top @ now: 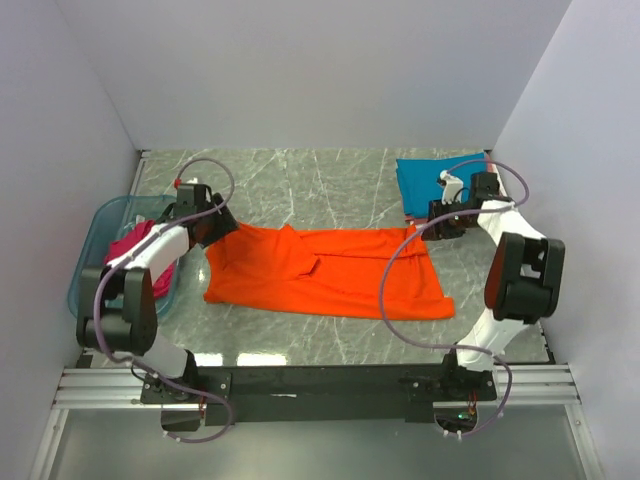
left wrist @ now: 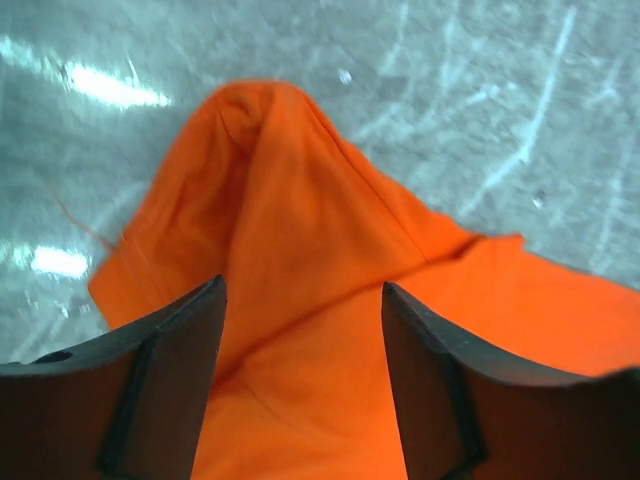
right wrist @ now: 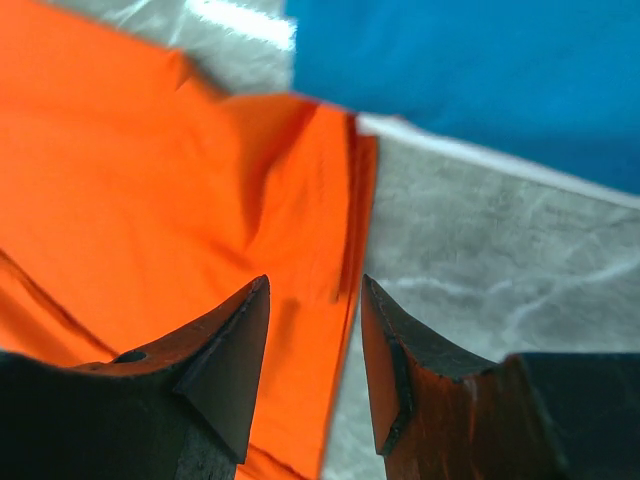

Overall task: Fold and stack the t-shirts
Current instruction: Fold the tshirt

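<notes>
You have the orange t-shirt lying flat across the middle of the counter, folded into a long band that runs from the left side towards the right. Your left jaws stand open over the shirt's left end with nothing between them; in the left wrist view the cloth rises there into a soft peak just ahead of the fingertips. Your right jaws are also parted and empty, hanging over the far right corner of the orange shirt, where its layered edge meets bare counter. Whether either pair touches the cloth, you cannot tell from these views. Just beyond that corner, a folded teal blue t-shirt lies in the counter's far right corner, close to the orange one. At the left edge sits a translucent blue tub with a magenta t-shirt bunched inside.
</notes>
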Controlling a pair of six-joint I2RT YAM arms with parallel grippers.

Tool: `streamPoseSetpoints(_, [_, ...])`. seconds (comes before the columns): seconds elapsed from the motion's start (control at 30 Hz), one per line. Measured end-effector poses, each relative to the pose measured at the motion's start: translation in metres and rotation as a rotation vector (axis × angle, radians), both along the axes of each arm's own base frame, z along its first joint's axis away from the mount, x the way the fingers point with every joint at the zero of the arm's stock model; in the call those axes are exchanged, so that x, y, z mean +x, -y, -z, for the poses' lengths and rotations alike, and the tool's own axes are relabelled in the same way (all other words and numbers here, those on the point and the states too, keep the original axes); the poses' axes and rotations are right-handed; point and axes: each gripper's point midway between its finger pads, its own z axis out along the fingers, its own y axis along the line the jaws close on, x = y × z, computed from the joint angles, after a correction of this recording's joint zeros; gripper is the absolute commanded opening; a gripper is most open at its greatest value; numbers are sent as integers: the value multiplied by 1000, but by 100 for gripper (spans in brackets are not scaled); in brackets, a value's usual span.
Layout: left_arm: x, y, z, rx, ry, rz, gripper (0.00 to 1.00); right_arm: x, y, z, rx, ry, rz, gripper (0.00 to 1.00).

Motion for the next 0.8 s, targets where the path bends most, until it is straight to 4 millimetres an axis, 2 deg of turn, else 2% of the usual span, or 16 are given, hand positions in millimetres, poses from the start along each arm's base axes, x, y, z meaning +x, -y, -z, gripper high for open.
streamPoseSetpoints(0.23, [26,-7,17,54,-49,14,65,23,-3,32,37,-132,128,50])
streamPoseSetpoints(0.37, [30,-9,26,76,-80,24,65,20,-7,46,39,-183,147,50])
streamPoseSetpoints(0.5, [29,-13,31,96,-99,14,65,19,-11,47,40,-195,147,47])
streamPoseSetpoints(0.6, [26,-15,34,106,-113,10,64,17,-14,48,45,-203,138,33])
streamPoseSetpoints(0.63, [26,-16,35,108,-116,9,63,17,-14,50,45,-207,137,25])
streamPoseSetpoints(0.8, [26,-17,45,119,-149,13,60,12,-15,54,44,-224,134,4])
